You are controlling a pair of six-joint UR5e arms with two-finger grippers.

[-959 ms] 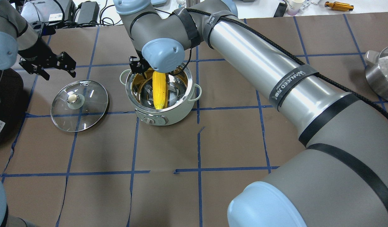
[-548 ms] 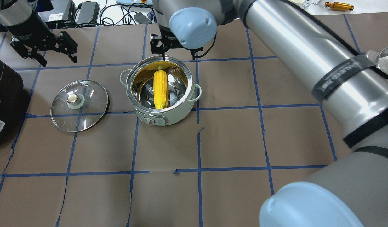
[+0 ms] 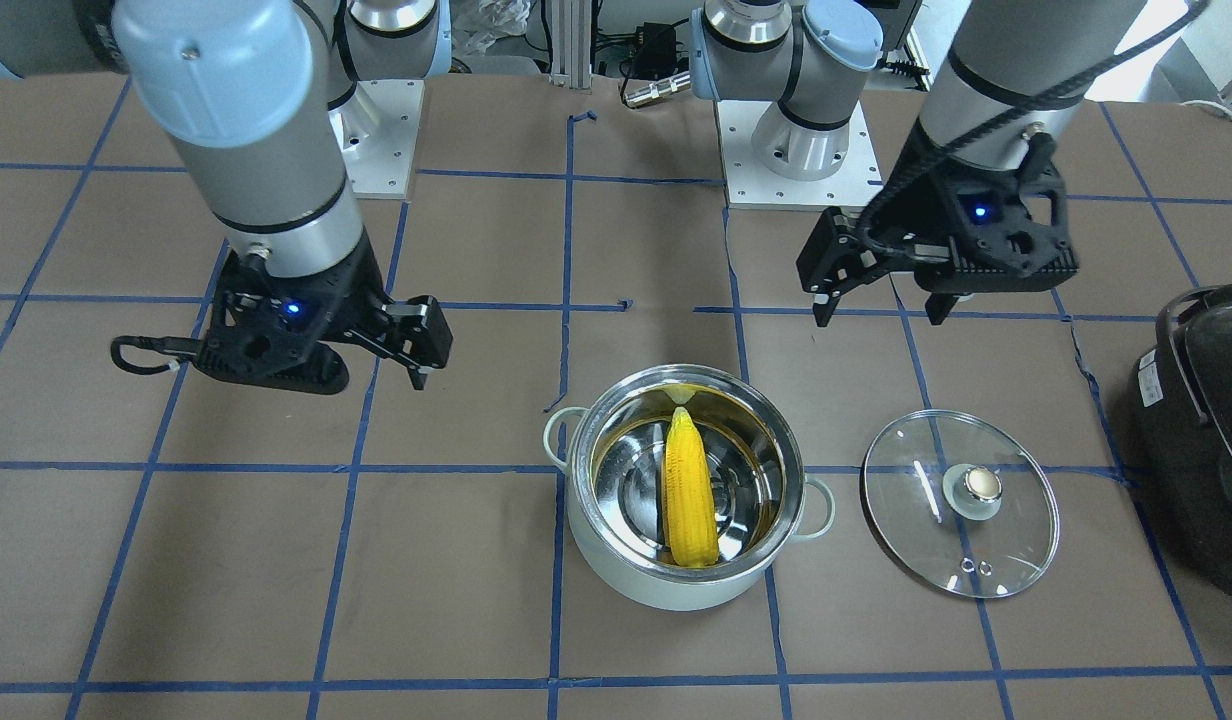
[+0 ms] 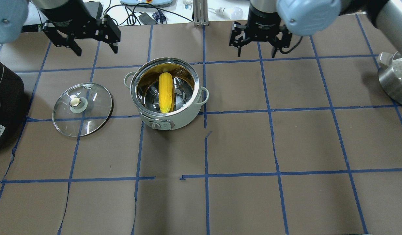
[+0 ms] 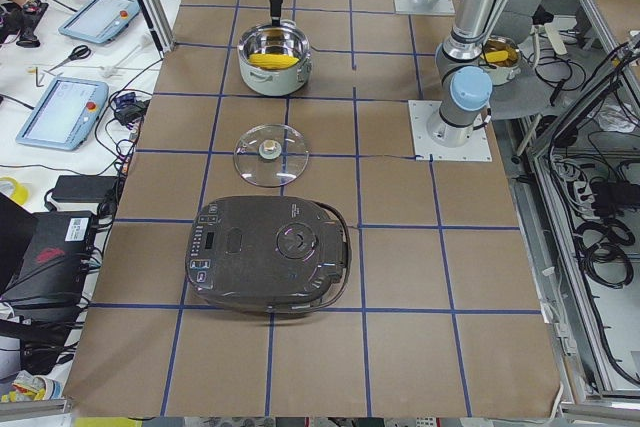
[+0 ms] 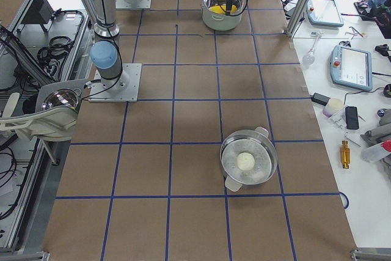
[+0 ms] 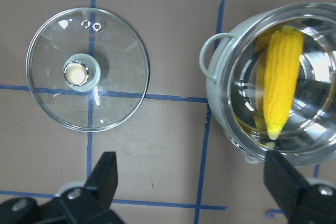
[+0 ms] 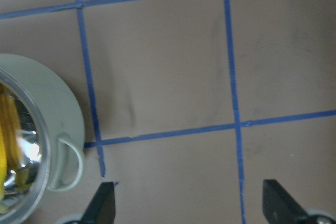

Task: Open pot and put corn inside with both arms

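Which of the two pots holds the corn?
The pale mint pot beside the glass lid; yellow corn lies inside it. The steel pot off to the right holds only something small and white.

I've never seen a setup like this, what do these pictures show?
Two grey robot arms stand at a brown table taped in blue squares. One picture looks down from behind them, one faces them, two look from the table's ends, and two come from wrist cameras. Each arm ends in a black two-finger tool: the left tool and the right tool hang open, holding nothing. The yellow toy corn cob lies inside the round pale mint pot; its clear glass lid lies flat beside it.
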